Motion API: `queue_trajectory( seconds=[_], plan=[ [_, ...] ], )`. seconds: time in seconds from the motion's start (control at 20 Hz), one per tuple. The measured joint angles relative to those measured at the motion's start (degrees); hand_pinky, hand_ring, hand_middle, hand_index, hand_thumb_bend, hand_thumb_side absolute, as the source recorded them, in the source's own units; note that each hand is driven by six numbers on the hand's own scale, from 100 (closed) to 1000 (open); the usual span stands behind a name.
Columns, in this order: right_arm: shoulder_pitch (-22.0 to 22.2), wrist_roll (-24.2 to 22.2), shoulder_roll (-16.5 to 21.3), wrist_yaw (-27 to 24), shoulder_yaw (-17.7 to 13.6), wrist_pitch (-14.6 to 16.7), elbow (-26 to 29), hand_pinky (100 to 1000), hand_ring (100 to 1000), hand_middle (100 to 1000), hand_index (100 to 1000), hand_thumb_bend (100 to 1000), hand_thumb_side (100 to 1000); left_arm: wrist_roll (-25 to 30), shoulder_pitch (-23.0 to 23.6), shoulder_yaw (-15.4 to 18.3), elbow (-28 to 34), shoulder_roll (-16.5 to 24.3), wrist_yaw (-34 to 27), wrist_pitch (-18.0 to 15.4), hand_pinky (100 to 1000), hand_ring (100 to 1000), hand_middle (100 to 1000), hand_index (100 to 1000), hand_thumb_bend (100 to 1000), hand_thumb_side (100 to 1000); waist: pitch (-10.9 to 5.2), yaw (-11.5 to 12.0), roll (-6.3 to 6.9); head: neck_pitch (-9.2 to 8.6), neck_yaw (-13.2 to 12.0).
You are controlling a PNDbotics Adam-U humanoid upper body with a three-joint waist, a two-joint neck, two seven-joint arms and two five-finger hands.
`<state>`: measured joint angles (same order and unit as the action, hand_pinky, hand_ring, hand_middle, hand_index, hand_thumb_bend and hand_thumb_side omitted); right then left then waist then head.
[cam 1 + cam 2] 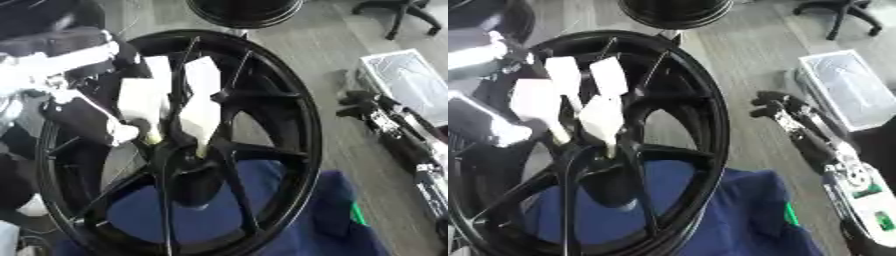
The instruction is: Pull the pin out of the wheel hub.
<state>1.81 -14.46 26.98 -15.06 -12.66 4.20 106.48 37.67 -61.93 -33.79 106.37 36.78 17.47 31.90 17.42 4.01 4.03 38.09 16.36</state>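
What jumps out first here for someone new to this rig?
The big black spoked wheel fills the centre and left of the view, lying over a blue cloth. The left hand, its black-and-silver fingers pointing right, reaches in among the spokes at the hub; the pin itself cannot be made out. The right hand hangs idle at the right over the grey floor, beside a clear plastic box.
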Motion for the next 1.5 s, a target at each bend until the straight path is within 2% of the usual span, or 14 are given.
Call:
queue_trajectory(
  seconds=[0.05,0.1,0.3,0.6,0.9,1.15,1.25,1.3,1.35,1.4,1.5],
  plan=[
    [0.1,0.0,0.0,0.0,0.0,0.0,0.0,982,773,771,841,100,657,-0.1,0.3,1.1,1.2,0.9,-0.7,0.1,199,291,329,328,100,209,0.00,0.0,0.00,0.00,0.1],
    [0.1,0.0,0.0,0.0,0.0,0.0,0.0,982,773,771,841,100,647,-0.2,0.7,2.3,2.5,1.8,-1.4,0.2,197,290,324,327,144,100,0.00,0.2,0.01,0.01,0.3],
    [0.3,0.4,0.0,0.0,-0.5,-0.1,0.0,982,774,771,841,100,643,-1.6,4.3,7.6,6.5,6.3,-4.6,0.3,173,280,318,318,100,100,0.00,1.2,0.15,0.04,1.0],
    [1.0,1.7,0.0,0.0,-1.9,0.1,0.1,982,774,773,841,100,632,-5.8,12.2,15.8,7.4,12.5,-7.7,-0.9,145,265,309,305,100,100,0.01,2.8,-0.04,0.03,1.6],
    [2.1,3.1,-0.1,-0.1,-3.5,0.4,0.4,983,775,773,842,100,622,-11.0,21.0,24.6,5.4,15.7,-4.6,2.9,152,266,315,315,100,100,0.40,5.2,-0.47,0.03,2.5],
    [2.7,4.4,-0.6,-0.1,-4.5,0.6,1.0,982,775,772,842,100,617,-15.7,28.8,32.3,-1.0,16.0,-1.1,6.7,265,371,421,429,100,100,0.55,5.4,-0.49,0.01,2.6],
    [2.8,4.7,-0.6,-0.1,-4.6,0.6,1.1,982,774,771,842,100,619,-17.6,31.8,35.4,-3.2,15.5,-0.6,6.9,358,460,504,526,100,100,0.57,5.1,-0.52,-0.01,2.5],
    [2.8,4.8,-0.6,-0.1,-4.6,0.6,1.1,982,774,771,841,100,619,-18.5,33.3,36.9,-4.3,15.1,-0.7,6.6,448,546,594,636,190,100,0.59,5.0,-0.52,-0.02,2.4],
    [2.7,4.8,-0.6,-0.1,-4.6,0.6,1.1,982,774,771,841,100,620,-19.4,34.8,38.4,-5.2,14.6,-0.9,6.2,631,710,723,759,362,100,0.63,4.8,-0.52,-0.04,2.3],
    [2.7,4.8,-0.6,-0.1,-4.6,0.6,1.2,982,774,771,841,100,622,-20.4,36.3,39.7,-6.1,14.3,-1.4,5.6,729,785,757,798,498,100,0.70,4.5,-0.51,-0.18,2.1],
    [2.5,4.8,-0.6,-0.1,-4.5,0.5,1.2,982,774,771,841,100,622,-22.3,39.5,41.0,-7.7,13.6,-3.0,4.0,772,814,783,828,593,281,0.74,3.9,-0.45,-0.26,1.6]
  ],
)
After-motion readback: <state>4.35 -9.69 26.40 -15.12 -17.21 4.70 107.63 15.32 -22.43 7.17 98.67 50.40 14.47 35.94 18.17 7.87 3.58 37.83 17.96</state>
